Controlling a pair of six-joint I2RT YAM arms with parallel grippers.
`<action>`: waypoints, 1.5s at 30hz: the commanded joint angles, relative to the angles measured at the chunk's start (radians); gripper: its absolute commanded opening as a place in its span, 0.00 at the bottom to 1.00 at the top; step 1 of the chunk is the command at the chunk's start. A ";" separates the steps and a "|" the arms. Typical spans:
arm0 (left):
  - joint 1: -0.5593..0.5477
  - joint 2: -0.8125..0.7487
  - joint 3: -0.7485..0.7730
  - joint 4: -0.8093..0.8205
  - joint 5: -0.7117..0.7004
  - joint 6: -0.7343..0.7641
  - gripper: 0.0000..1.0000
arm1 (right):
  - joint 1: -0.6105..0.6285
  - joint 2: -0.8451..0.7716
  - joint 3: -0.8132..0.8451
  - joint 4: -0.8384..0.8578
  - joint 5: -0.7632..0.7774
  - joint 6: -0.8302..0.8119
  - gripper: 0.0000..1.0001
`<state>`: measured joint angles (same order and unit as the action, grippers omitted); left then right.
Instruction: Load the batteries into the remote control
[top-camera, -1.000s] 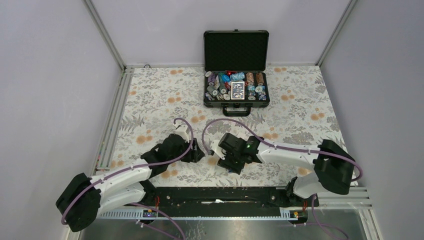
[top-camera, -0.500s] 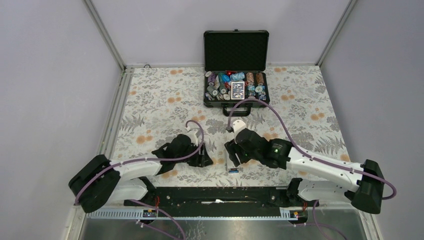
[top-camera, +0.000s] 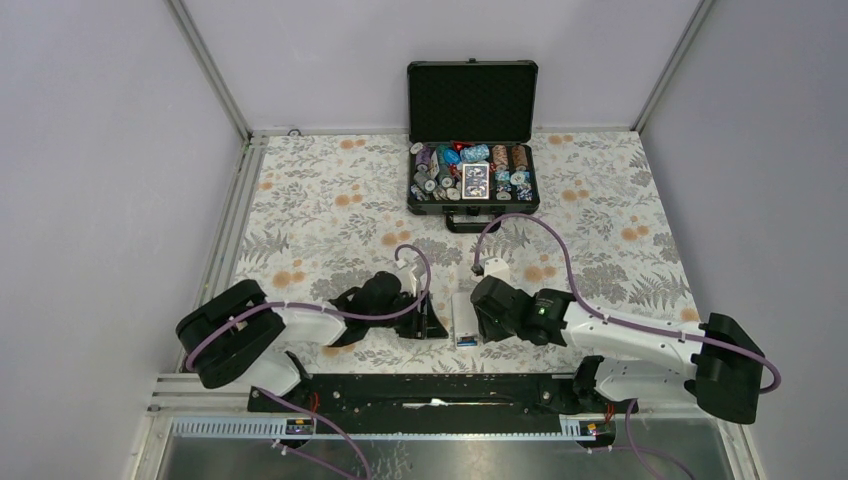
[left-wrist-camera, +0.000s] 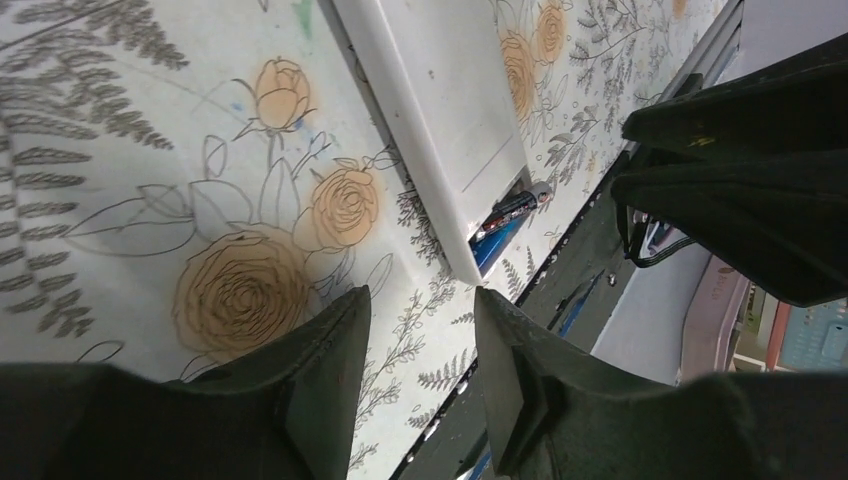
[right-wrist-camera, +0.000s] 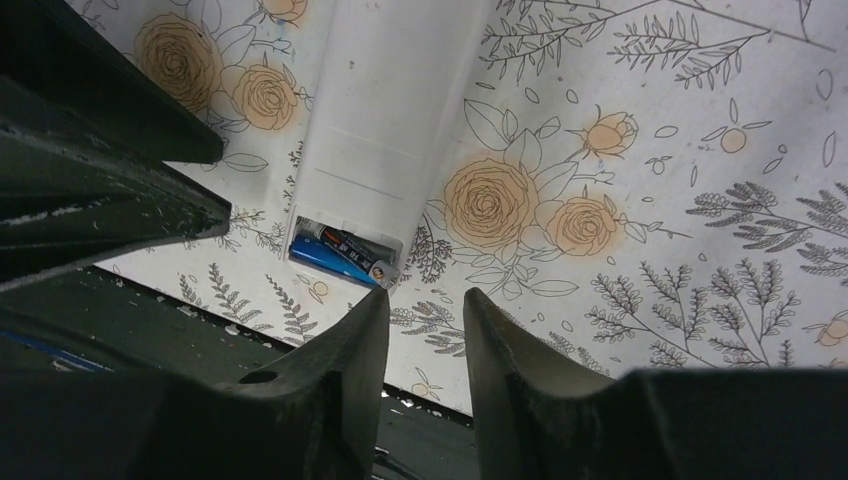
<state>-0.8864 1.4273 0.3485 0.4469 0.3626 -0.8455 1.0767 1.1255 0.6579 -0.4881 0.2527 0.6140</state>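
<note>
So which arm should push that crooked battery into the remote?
Probably right: the right pincer, open, hangs just by the crooked battery at the end of the remote control. The left pincer sits farther off.

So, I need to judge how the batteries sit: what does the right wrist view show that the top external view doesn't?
Right wrist only: the batteries in the open compartment at the end of the remote control, the dark one slanted, its metal tip past the rim. Top external only: the open chip case at the far edge of the table. Both: the remote lying back up on the floral table.
</note>
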 joint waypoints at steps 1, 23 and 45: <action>-0.017 0.046 0.037 0.087 0.030 -0.035 0.47 | -0.009 0.026 0.001 0.009 0.015 0.066 0.38; -0.038 0.112 0.076 0.087 0.032 -0.042 0.40 | -0.014 0.097 -0.016 0.096 -0.102 0.102 0.23; -0.054 0.165 0.108 0.082 0.038 -0.043 0.30 | -0.017 0.144 -0.024 0.134 -0.127 0.098 0.17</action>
<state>-0.9337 1.5730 0.4282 0.5072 0.3859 -0.8925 1.0676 1.2488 0.6361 -0.3779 0.1356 0.7052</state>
